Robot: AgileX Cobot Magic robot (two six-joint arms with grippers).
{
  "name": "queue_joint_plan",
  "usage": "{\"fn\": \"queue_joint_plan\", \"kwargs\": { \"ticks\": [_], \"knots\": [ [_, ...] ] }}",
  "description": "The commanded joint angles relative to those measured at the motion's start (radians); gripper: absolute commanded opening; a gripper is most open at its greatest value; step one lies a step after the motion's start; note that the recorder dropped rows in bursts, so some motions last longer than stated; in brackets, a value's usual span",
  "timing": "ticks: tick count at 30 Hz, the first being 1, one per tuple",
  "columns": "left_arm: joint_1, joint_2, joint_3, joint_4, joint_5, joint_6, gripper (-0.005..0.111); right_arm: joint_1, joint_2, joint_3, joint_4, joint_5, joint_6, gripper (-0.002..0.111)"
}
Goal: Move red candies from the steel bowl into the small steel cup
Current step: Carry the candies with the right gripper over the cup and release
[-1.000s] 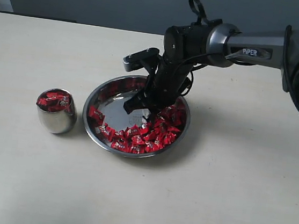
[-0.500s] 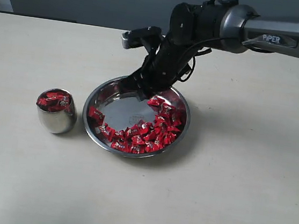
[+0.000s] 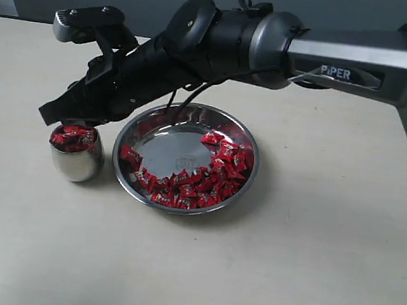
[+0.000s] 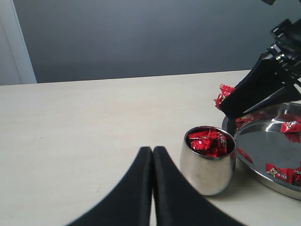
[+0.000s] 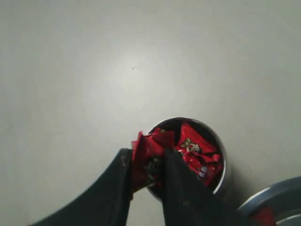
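Observation:
The steel bowl [image 3: 168, 148] sits mid-table, with red candies [image 3: 212, 175] heaped along its near and right side. To its left stands the small steel cup [image 3: 77, 164], filled with red candies [image 3: 73, 136]. My right gripper [image 3: 52, 115] reaches across and hovers just above the cup's left rim. In the right wrist view, the right gripper [image 5: 146, 157] is shut on a red candy [image 5: 143, 150] over the cup's edge [image 5: 221, 162]. My left gripper [image 4: 152, 151] is shut and empty, high over the table, back from the cup [image 4: 207, 165].
The bowl's rim [image 4: 244, 141] nearly touches the cup on its right. The right arm [image 3: 331, 60] stretches over the bowl's far side. Bare beige tabletop [image 3: 197, 270] surrounds both vessels, and a grey wall [image 4: 141, 37] stands behind the table's far edge.
The right gripper has risen out of the bowl and swung left to above the cup, carrying a red candy. The left gripper's earlier position is not shown.

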Motion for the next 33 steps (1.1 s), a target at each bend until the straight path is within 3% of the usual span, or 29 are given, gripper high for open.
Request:
{"fn": "queue_joint_plan", "kwargs": {
  "ticks": [1,20,27,33],
  "knots": [
    [-0.002,-0.005,0.002,0.001,0.000,-0.002,0.000,0.017,0.017,-0.002,-0.001,-0.038,-0.018,0.004],
    [-0.002,-0.005,0.002,0.001,0.000,-0.002,0.000,0.017,0.067,-0.002,-0.008,-0.051,-0.016,0.005],
    [-0.002,-0.005,0.002,0.001,0.000,-0.002,0.000,0.017,0.067,-0.002,-0.008,-0.051,-0.016,0.029],
    [-0.002,-0.005,0.002,0.001,0.000,-0.002,0.000,0.017,0.067,-0.002,-0.008,-0.062,-0.016,0.029]
  ]
}}
